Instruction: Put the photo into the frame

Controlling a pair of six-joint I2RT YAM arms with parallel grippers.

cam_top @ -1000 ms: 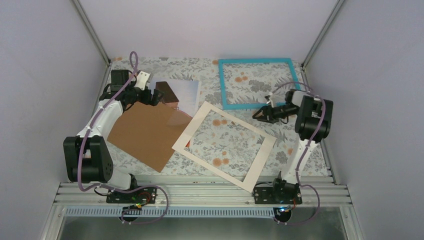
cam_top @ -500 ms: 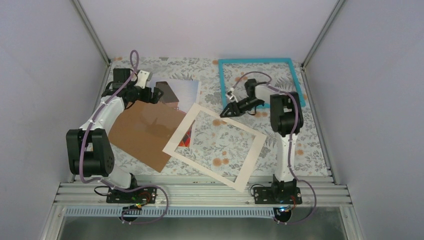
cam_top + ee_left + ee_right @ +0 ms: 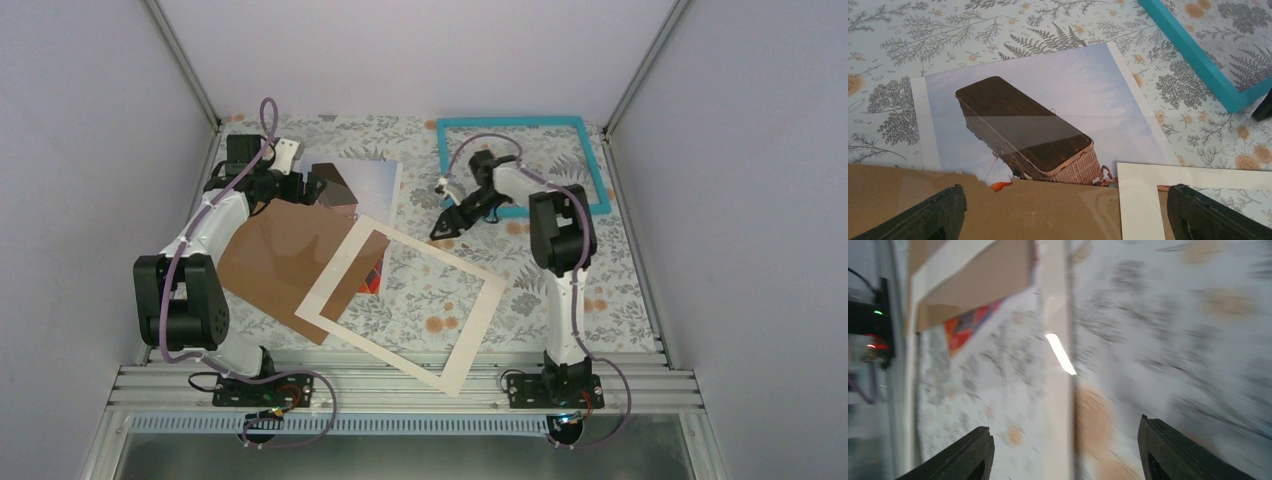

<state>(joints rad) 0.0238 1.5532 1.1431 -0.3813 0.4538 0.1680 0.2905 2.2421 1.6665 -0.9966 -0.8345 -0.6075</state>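
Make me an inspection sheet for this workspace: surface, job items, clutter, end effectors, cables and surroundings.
Surface: table with a floral cover.
Job's things: photo at far left, its near part under the board and mat; frame flat at far right, floral cover showing through it.
Clutter: brown board and cream mat, the mat overlapping the board.
End effectors: left end effector open above the board's far edge, empty; right end effector open by the frame's near left corner, empty.
Cables: purple cables looped along both arms.
Surroundings: plain walls; metal rail at the near edge.
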